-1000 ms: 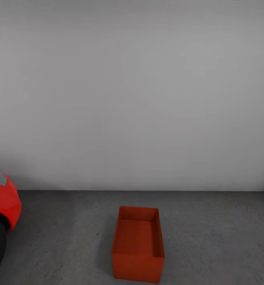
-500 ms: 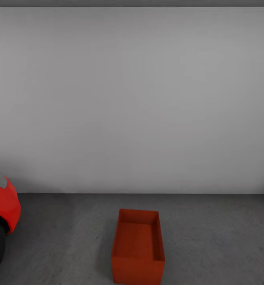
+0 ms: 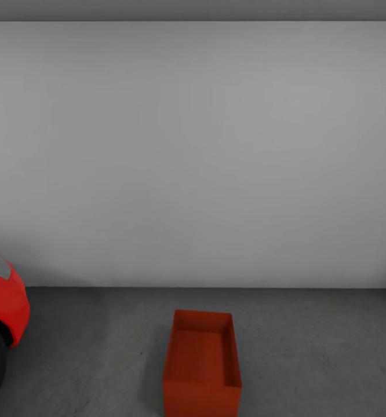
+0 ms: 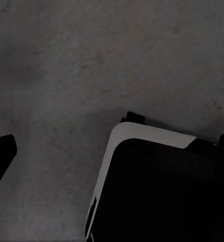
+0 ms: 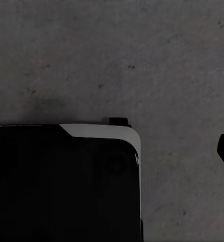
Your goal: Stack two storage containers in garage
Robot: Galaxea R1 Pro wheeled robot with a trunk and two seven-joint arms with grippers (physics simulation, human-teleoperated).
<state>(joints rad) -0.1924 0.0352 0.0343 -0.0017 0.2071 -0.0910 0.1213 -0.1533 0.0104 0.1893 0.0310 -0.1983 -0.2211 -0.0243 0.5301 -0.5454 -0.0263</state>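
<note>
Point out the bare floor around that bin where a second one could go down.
Bare floor runs right of the bin to the corner, and behind it to the wall. Left is tighter: a strip, then the car.

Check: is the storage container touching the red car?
Apart. The head view shows bare floor between the storage container and the red car.

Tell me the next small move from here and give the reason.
Probably turn the base away and head back for the other bin. One orange-red bin already sits on the grey garage floor, near the red car, with nothing stacked on it. No second bin is in sight, and both wrist views look down at bare floor.
</note>
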